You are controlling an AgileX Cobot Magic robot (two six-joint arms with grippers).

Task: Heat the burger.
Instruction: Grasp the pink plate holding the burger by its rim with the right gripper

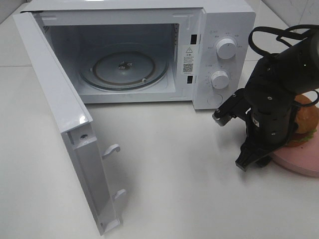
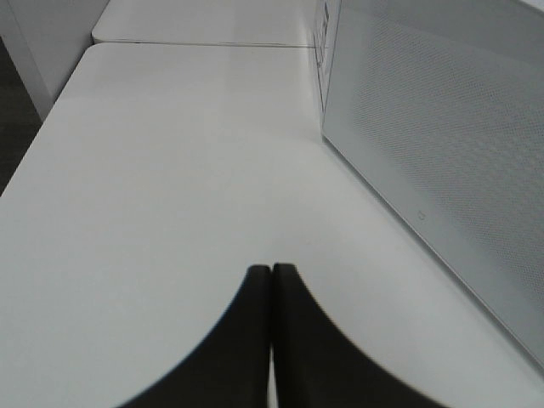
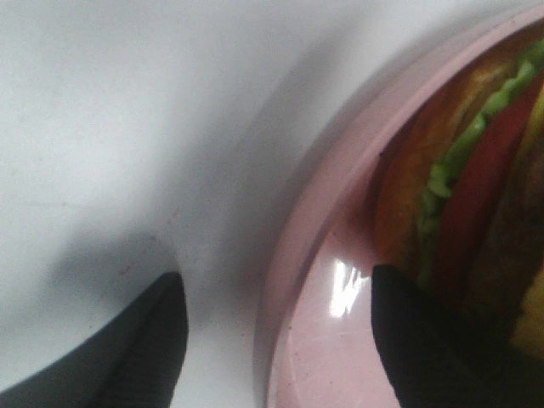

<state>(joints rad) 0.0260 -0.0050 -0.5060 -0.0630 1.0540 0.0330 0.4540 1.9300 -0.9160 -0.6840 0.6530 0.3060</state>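
The burger (image 1: 307, 118) sits on the pink plate (image 1: 299, 163), right of the microwave (image 1: 222, 27), whose door (image 1: 55, 94) stands wide. The right gripper (image 3: 276, 280) has its fingers apart, straddling the plate's rim. The left gripper (image 2: 272, 272) has its fingers pressed together, holding nothing

The microwave (image 1: 219, 30) is white all over, knobs (image 1: 226, 49) included. It has a clear, greyish glass turntable (image 1: 124, 67), and its door (image 2: 442, 127) carries a fine dotted mesh. The table (image 1: 174, 149) is off-white. At four o'clock in the high view the plate (image 1: 304, 164) is pink. The burger (image 1: 308, 118) shows a golden-brown bun, green leaf, a red slice and a dark brown layer. The left gripper (image 2: 272, 269) and right gripper (image 3: 274, 285) are black.
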